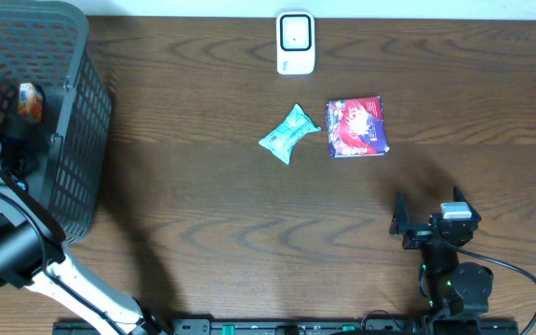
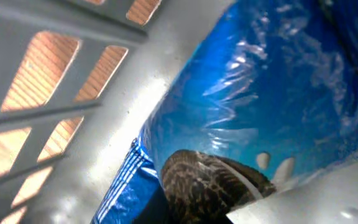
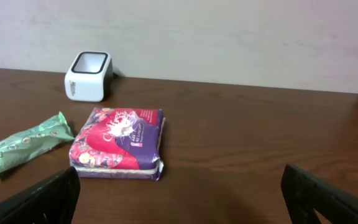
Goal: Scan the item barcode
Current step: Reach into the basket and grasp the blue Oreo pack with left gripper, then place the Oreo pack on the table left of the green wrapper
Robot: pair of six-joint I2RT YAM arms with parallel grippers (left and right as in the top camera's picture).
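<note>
Overhead: black mesh basket (image 1: 73,140) at the table's left edge, left arm (image 1: 12,247) reaching down into it and hiding its own claw. White barcode scanner (image 1: 295,42) at the far edge, well apart from the basket. Green packet (image 1: 289,133) and red-and-purple packet (image 1: 356,127) side by side near the scanner. Right claw (image 1: 426,212) parked near the front edge, spread wide, empty. Left wrist: glossy blue packet (image 2: 278,81) filling the lens, down inside the basket against its grey lattice. Left claw closed right down, fingers not clearly visible, so probably pinching the wrapper, though impossible to confirm. Right wrist: dark fingertips (image 3: 42,196) far apart at the lower corners, nothing between them, scanner and both loose packets ahead. Likely trouble from here: slippery film sliding out of a thin pinch on the lift, packet catching on the basket wall on the way out, barcode ending up turned away from the scanner window.
</note>
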